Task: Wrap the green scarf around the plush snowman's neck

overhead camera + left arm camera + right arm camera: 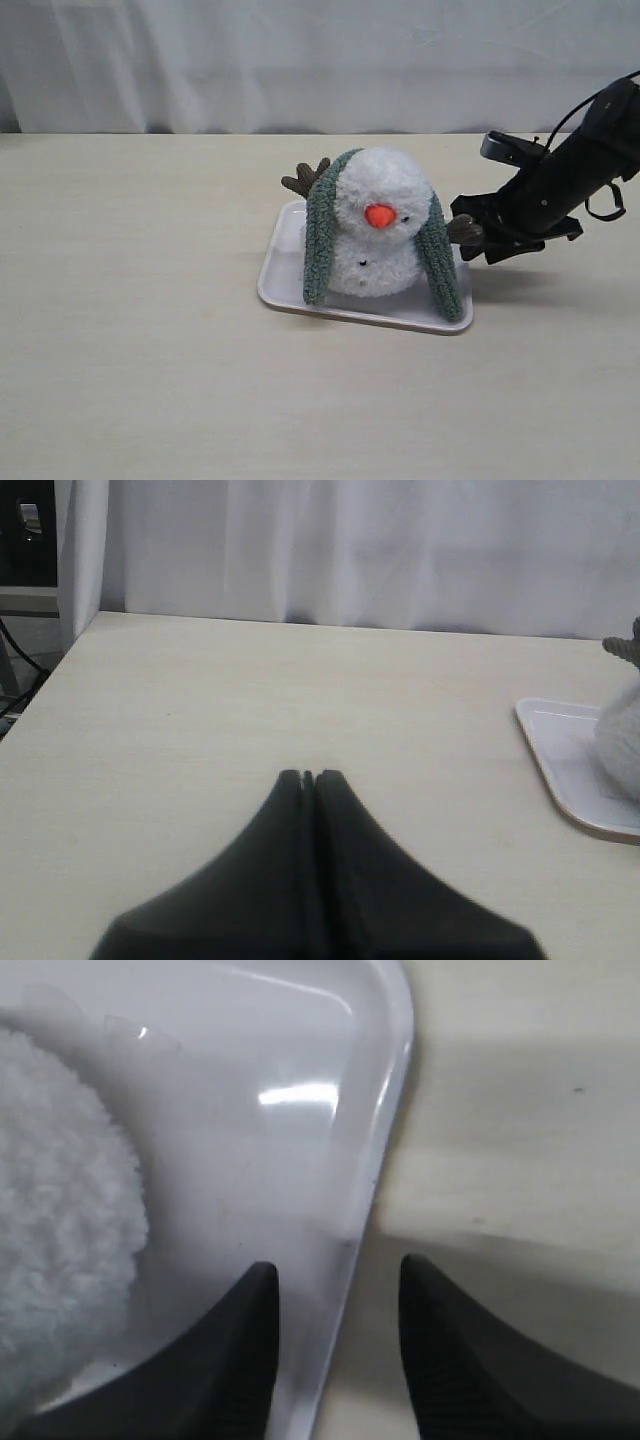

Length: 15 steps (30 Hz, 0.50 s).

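- Pale wooden table [150, 380] — bears the white tray [285, 285]
- Plush snowman [375, 250] sits on the tray, facing the exterior camera
- Green scarf [320, 235] draped round the back of the head, one end hanging down each side to the tray
- Right gripper [335, 1270] — fingers parted, empty, straddling the tray rim
- Left gripper [308, 775] clenched on nothing, well apart from the tray

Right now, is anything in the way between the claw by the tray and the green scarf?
Yes, a little. The snowman's brown twig arm sticks out between the right gripper and the green scarf hanging on that side. The white tray's rim also runs between its open fingers.
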### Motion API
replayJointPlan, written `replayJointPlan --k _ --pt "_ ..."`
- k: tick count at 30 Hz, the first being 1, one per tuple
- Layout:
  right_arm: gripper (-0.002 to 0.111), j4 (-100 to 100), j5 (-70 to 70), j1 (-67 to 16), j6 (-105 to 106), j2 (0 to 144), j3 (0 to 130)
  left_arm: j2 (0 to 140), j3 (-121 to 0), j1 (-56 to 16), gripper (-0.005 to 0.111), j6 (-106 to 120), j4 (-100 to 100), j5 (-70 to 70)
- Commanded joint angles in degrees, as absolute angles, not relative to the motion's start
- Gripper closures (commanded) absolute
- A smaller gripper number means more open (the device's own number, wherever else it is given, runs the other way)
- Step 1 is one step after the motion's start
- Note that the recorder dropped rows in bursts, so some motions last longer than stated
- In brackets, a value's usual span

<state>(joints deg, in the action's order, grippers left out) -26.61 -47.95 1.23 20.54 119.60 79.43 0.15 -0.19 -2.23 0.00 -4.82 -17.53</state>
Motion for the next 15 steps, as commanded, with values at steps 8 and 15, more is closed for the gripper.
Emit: replayJointPlan --k 8,15 --pt "0.07 -29.25 -37.54 1.14 19.22 120.68 73.93 0.0 0.0 -2.67 0.107 0.0 -4.93 -17.35" --pt "0.07 -34.11 -37.11 1.14 24.74 121.52 73.93 0.0 0.0 -2.67 0.107 0.0 -4.93 -17.35"
